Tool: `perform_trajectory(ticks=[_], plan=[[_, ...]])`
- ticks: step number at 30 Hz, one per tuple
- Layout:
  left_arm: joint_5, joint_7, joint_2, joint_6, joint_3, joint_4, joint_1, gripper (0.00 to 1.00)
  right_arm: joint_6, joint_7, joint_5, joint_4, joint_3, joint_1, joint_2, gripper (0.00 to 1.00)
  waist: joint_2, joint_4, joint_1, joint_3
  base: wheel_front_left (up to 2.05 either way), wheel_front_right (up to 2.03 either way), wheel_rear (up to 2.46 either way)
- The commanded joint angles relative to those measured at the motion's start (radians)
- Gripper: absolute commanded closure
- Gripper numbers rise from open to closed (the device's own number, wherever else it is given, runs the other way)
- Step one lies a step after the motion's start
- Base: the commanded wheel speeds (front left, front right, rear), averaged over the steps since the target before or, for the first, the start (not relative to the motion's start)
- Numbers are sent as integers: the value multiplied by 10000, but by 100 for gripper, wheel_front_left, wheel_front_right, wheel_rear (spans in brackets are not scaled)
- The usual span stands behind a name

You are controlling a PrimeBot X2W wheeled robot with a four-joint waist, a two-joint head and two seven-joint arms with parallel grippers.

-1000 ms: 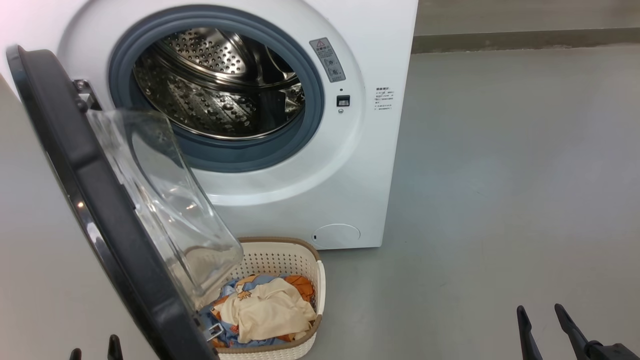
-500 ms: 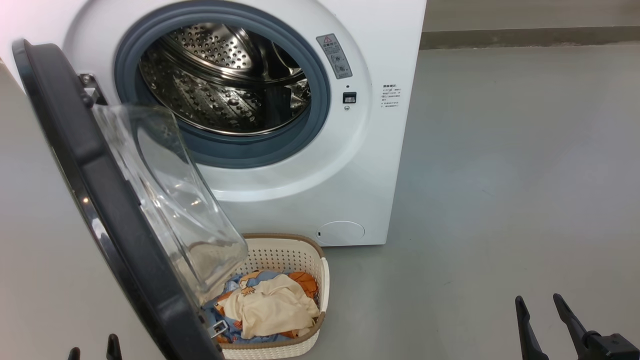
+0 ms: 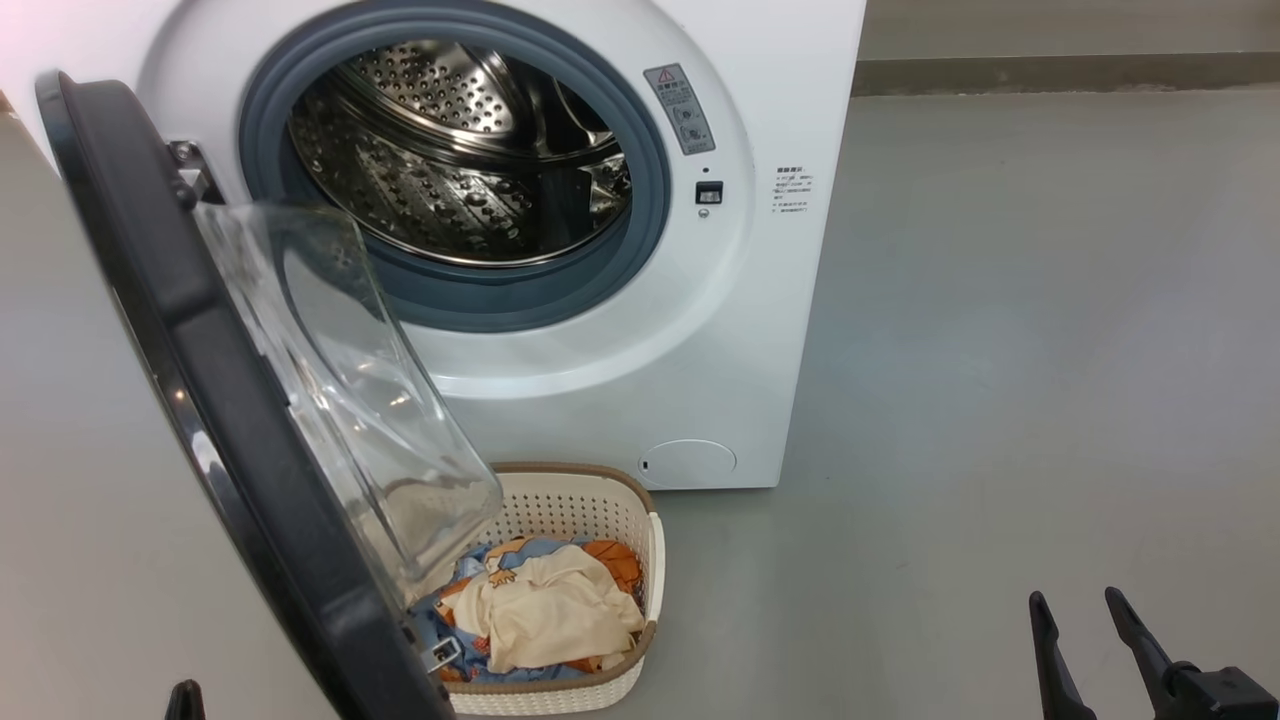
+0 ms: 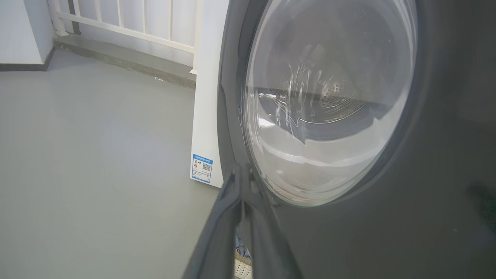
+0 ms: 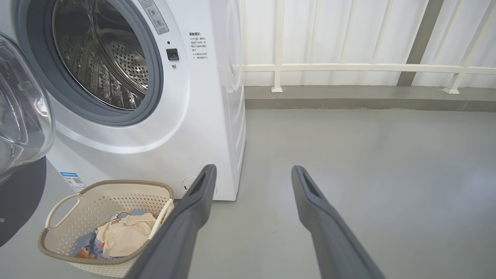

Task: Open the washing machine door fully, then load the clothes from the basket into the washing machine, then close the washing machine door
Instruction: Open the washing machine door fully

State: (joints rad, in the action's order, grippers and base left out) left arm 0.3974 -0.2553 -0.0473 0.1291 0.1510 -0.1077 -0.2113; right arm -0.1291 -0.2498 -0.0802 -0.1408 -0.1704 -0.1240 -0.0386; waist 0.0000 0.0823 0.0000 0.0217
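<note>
**Left:** the left tool point(image 4: 241, 174), closed on nothing, just beside the outer face of the washing machine door point(image 3: 200, 330), which stands swung open.

**Centre:** the washing machine point(image 3: 790, 90), with its drum point(image 3: 450, 150) exposed. In front of it on the floor point(image 3: 1000, 350) stands the basket point(image 3: 600, 505), holding the clothes point(image 3: 545, 610).

**Right:** the right tool point(image 3: 1076, 600), spread open and empty.

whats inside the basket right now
The basket holds the clothes: a cream-white garment lying on top of blue fabric printed with orange-brown figures. Whatever lies beneath them is covered, and the washing machine door hides the basket's left end in the head view.
</note>
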Motion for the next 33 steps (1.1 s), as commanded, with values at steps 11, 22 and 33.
perform_trajectory(ticks=[11, 22, 33], plan=[[-17, -65, -89, 16, 652, 245, 225, 100, -16, -120, 117, 242, 346, 293, -124, 0, 0, 53, 0, -44, 0, 0, 0], [-295, -65, -34, -169, 2785, 1981, 1052, 100, -16, -120, 151, 263, 300, 269, -122, 0, 0, 163, 0, -58, 0, 0, 0], [295, -65, -31, -672, 446, 7838, 1745, 100, -16, -120, 153, 247, 173, 138, -122, 0, 0, 422, 0, 108, 0, 0, 0]])
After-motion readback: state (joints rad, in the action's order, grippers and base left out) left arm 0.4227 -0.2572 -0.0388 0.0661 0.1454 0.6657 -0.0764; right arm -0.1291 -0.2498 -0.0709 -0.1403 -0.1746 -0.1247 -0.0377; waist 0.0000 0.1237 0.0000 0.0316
